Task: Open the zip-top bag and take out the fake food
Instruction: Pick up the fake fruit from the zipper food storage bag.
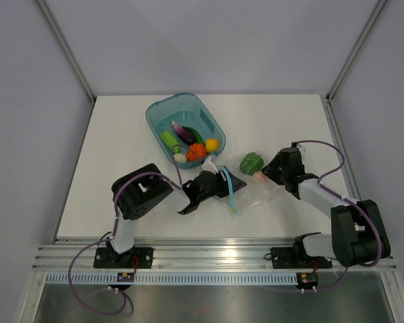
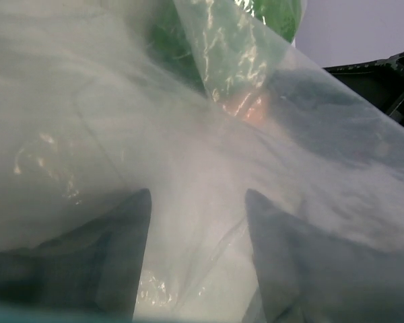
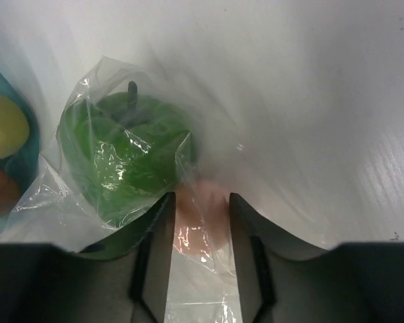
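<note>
The clear zip-top bag (image 1: 256, 190) lies on the white table, its teal zip strip (image 1: 228, 189) at the left end. A green pepper (image 1: 251, 162) and a pinkish piece (image 1: 258, 175) are inside it. My left gripper (image 1: 219, 183) is at the bag's mouth. In the left wrist view its fingers (image 2: 124, 249) stand apart behind hazy film, with nothing solid between them. My right gripper (image 1: 269, 172) is at the bag's far end. In the right wrist view its fingers (image 3: 246, 229) press the pinkish piece (image 3: 202, 215) through the film, beside the pepper (image 3: 121, 161).
A rigid teal tub (image 1: 163, 104) stands behind the bag. It holds an eggplant (image 1: 183, 131), a cucumber (image 1: 170, 140), a lemon (image 1: 212, 144), an orange-red piece (image 1: 196, 151) and a whitish piece (image 1: 180, 157). Grey walls close off the table's sides.
</note>
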